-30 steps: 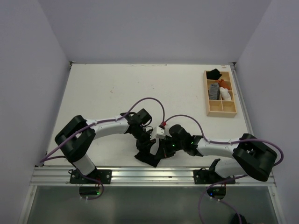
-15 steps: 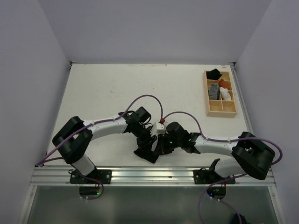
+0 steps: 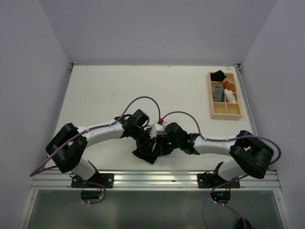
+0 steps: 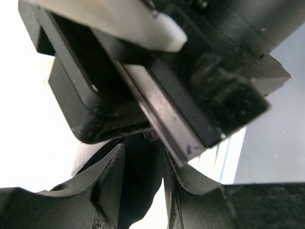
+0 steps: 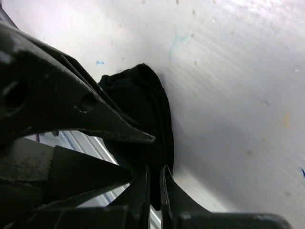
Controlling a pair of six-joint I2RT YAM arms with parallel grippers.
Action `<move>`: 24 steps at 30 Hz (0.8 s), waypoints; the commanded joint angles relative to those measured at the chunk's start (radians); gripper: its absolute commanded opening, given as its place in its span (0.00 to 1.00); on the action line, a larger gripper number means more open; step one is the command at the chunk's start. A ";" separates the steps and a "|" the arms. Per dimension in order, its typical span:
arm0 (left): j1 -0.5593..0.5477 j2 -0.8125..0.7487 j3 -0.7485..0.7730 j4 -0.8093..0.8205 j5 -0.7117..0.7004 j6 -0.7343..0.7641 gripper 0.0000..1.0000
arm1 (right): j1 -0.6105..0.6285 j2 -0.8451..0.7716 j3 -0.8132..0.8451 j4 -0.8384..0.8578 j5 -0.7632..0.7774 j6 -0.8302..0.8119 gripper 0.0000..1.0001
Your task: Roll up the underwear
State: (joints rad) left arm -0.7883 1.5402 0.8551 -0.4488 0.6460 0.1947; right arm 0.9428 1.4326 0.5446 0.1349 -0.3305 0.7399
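The two hands met low over the near part of the counter (image 3: 119, 90), nose to nose, with the underwear (image 3: 144, 154) bunched on the surface right beneath them. The right hand (image 5: 153, 169) had its fingers pressed almost together, only a thin slit showing between them, and a fold of the black fabric ran down into that slit, so it was pinching the edge of the garment. From its own wrist view the rest of the underwear lay just ahead of the fingertips as a rumpled dark heap on the pale counter, and to the left of those fingertips a pointed black finger (image 5: 95, 119) of the other arm reached in close above the cloth. The left hand (image 4: 143, 157) had its fingers spread, a clear gap between them, and dark fabric showed in that gap just past the tips (whether the pads touched the cloth could not be told). Directly ahead of the left hand, very close, the blocky black body of the right hand filled most of its wrist view. Well away from both hands, off to the far right of the counter, a wooden tray (image 3: 210, 95) held a grey striped roll (image 3: 218, 92) and a white roll (image 3: 230, 97) in neighbouring compartments.
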 commanded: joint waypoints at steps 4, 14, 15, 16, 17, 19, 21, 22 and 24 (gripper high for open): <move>0.150 -0.126 -0.013 0.174 -0.198 -0.162 0.40 | 0.025 0.052 -0.011 -0.083 -0.022 -0.005 0.00; 0.224 -0.216 -0.018 0.173 -0.290 -0.248 0.39 | 0.024 0.075 -0.008 -0.057 -0.025 0.013 0.00; 0.227 -0.213 -0.008 0.165 -0.304 -0.261 0.39 | 0.025 0.081 -0.008 -0.051 -0.024 0.016 0.00; 0.230 -0.209 -0.001 0.159 -0.316 -0.273 0.39 | 0.025 0.083 -0.008 -0.047 -0.024 0.018 0.00; 0.235 -0.207 0.004 0.160 -0.321 -0.276 0.38 | 0.024 0.087 -0.008 -0.044 -0.025 0.021 0.00; 0.235 -0.232 -0.001 0.203 -0.353 -0.340 0.35 | 0.024 0.088 -0.006 -0.043 -0.024 0.024 0.00; 0.233 -0.274 -0.002 0.243 -0.390 -0.394 0.31 | 0.024 0.083 0.000 -0.044 -0.028 0.026 0.00; 0.235 -0.290 -0.001 0.249 -0.414 -0.421 0.31 | 0.024 0.075 0.009 -0.056 -0.030 0.024 0.00; 0.235 -0.324 0.005 0.245 -0.433 -0.436 0.31 | 0.025 0.059 0.021 -0.082 -0.022 0.016 0.00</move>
State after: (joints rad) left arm -0.5621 1.2945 0.8227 -0.2867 0.2859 -0.1455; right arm 0.9596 1.4899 0.5522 0.1455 -0.3614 0.7677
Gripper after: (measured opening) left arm 0.309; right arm 0.056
